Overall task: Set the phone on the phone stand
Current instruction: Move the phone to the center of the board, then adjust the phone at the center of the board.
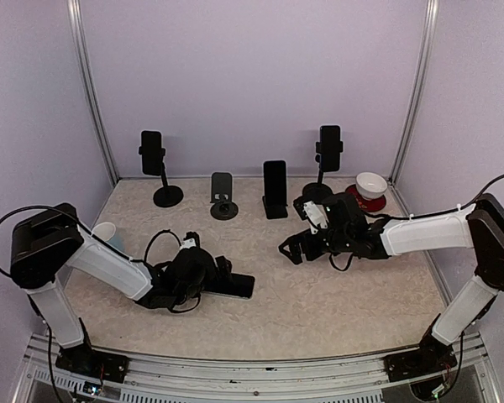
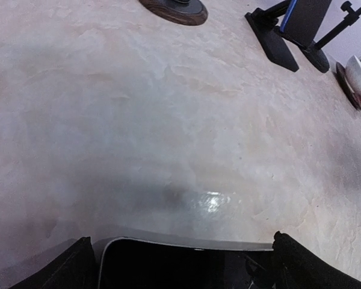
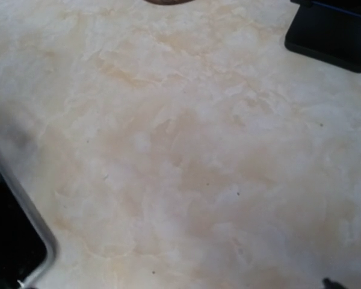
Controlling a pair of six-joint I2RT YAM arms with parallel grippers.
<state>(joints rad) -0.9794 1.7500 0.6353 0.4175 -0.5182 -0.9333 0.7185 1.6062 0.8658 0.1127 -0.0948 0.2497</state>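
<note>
A black phone [image 1: 238, 286] with a silver edge lies flat on the table at the front left. My left gripper [image 1: 221, 277] is open at it; the left wrist view shows the phone [image 2: 186, 265] spanning the gap between my fingers [image 2: 66, 268]. An empty phone stand [image 1: 223, 197] with a grey plate and a round base stands at the back, and its base shows in the left wrist view [image 2: 174, 9]. My right gripper [image 1: 292, 245] hovers open and empty over the table's middle. A corner of the phone [image 3: 9, 241] shows in the right wrist view.
Three other stands hold dark phones: a tall one at back left [image 1: 155, 164], a low one at the middle [image 1: 275, 189], a tall one at back right [image 1: 328, 151]. A white bowl on a red plate [image 1: 370, 189] sits back right. A pale cup [image 1: 106, 232] stands at the left.
</note>
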